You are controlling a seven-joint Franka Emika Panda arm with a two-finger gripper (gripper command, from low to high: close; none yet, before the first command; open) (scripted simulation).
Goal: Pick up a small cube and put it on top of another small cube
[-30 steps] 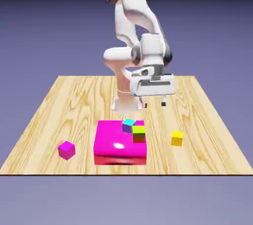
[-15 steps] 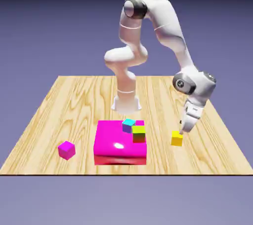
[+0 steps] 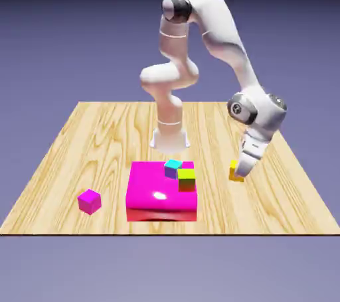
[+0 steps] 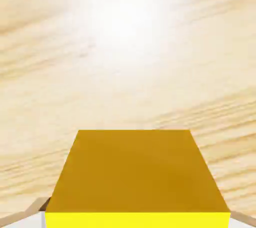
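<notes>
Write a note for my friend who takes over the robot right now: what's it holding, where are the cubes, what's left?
End effector: shut on the yellow cube, held just above the table at the exterior view's right.
Cyan cube and green-and-red cube sit on the big pink block. Magenta cube sits on the table at the left.
Done: pickup. Left: carry the yellow cube over, set it atop another small cube, release.

Even, bright rendered light is falling from above; glare is blooming on the pink block (image 3: 161, 196) and table (image 4: 125, 16), whose grain is perhaps blurring slightly.
</notes>
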